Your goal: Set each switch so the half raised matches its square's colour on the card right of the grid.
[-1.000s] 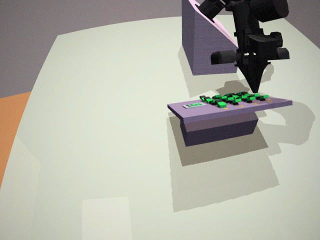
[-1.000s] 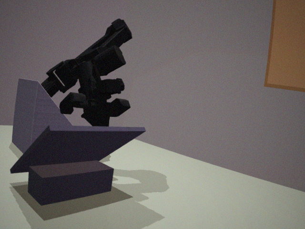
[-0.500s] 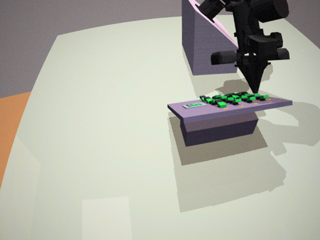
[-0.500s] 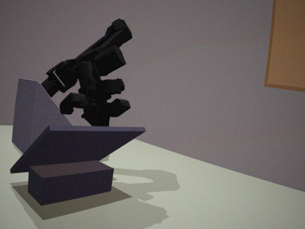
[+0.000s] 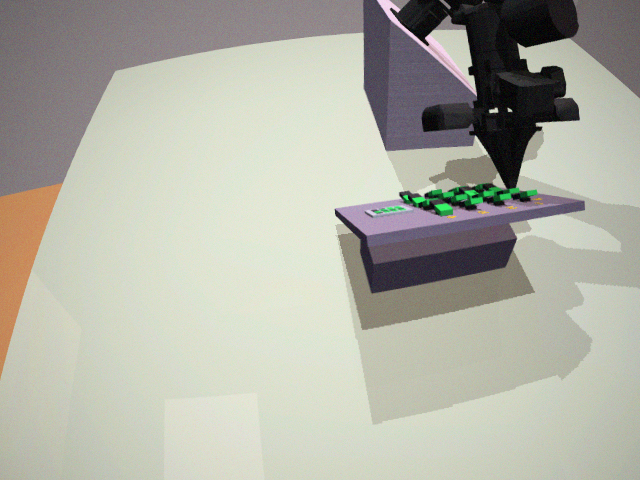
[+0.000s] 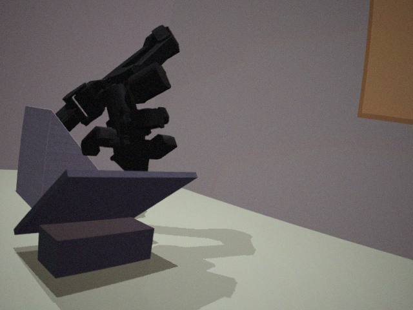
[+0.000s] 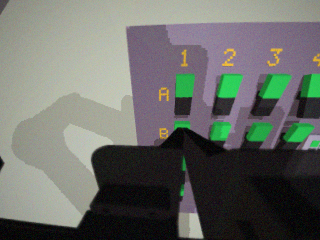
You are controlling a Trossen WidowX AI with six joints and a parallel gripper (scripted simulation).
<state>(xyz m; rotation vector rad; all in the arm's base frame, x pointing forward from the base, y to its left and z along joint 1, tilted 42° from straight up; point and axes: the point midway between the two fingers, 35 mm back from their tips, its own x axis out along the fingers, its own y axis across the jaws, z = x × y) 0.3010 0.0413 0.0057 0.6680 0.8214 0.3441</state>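
The gripper point(image 5: 511, 187) point(image 7: 183, 131) is shut and empty. Its tip is low over the column 1 side of the panel point(image 5: 364, 222) point(image 6: 100, 196) point(image 7: 150, 60), and in the wrist view it overlaps switch B1 point(image 7: 182, 123); whether it touches cannot be told. Switches A1 point(image 7: 185, 85) point(image 5: 527, 193), A2 point(image 7: 230, 86) and A3 point(image 7: 275, 86) have green raised. A4 point(image 5: 443, 208) seems to have green raised. Fingers hide much of the nearer rows. The card point(image 5: 388, 210) point(image 7: 315, 144) lies beside the grid, too small or cut off to read.
The panel rests on a dark purple block point(image 5: 439, 266) point(image 6: 100, 250). A tall purple wedge-shaped stand point(image 5: 413, 93) point(image 6: 53, 153) is behind the panel, beside the arm. Arm shadows fall across the panel and table.
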